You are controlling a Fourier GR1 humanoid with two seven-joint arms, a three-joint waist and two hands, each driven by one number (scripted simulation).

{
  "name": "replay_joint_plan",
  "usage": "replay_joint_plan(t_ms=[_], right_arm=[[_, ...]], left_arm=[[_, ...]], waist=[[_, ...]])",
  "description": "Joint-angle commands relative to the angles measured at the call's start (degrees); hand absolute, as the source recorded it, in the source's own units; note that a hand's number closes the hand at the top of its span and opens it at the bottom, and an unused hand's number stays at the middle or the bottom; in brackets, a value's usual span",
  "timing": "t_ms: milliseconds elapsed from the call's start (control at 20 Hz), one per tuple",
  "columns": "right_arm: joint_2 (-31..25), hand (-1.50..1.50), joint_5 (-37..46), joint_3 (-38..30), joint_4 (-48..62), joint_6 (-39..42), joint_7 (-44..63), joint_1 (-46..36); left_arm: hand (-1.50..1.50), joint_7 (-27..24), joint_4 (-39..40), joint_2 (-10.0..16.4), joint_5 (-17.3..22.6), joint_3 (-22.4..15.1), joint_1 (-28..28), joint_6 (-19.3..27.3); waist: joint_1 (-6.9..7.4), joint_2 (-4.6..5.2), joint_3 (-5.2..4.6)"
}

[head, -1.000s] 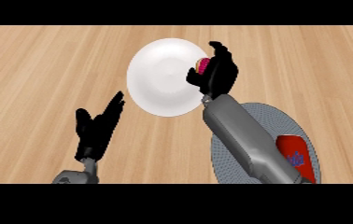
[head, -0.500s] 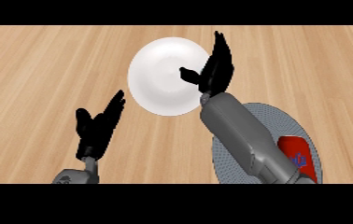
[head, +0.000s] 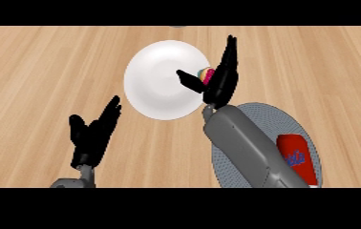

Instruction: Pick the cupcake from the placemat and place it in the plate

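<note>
- Pale wooden counter (head: 63, 61) fills the view, with a white plate (head: 158, 85) at its middle.
- Right hand (head: 224, 80) stands over the plate's right rim, fingers straight and pointing up, thumb spread toward the plate's centre; it grips nothing.
- Between thumb and fingers sits the cupcake (head: 207, 74), at the plate's right side, mostly hidden by the palm. It looks set down, and the spread hand suggests a release.
- Grey round placemat (head: 282, 120) lies at lower right, partly under the forearm, and bears a red pack (head: 296, 159).
- Left hand (head: 91, 135) rests at lower left, fingers relaxed and up, holding nothing, well apart from the plate.
</note>
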Motion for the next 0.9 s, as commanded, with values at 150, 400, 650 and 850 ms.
replay_joint_plan(t_ms=[150,400,650,850], right_arm=[[0.3,-1.50,-14.0,6.1,-15.0,2.1,-13.4,11.6],[-3.4,-1.50,-19.6,8.5,-24.5,9.4,-22.2,21.7],[-1.6,-1.50,-16.1,10.2,-20.1,10.5,-23.9,25.9],[-4.4,-1.50,-8.3,12.6,-26.8,12.0,-15.7,29.9]], left_arm=[[0.00,0.0,2.8,0.2,0.3,1.5,1.1,0.2],[0.00,1.2,1.1,1.9,0.7,3.0,1.8,-0.2],[0.00,1.7,1.4,1.6,1.3,2.9,1.5,-1.5],[0.00,0.2,0.0,-1.6,-0.9,0.9,3.8,1.5]], waist=[[-2.76,-0.58,-0.29],[-3.67,-0.92,-0.31],[-3.78,-1.03,-0.39],[-4.08,-1.17,-0.43]])
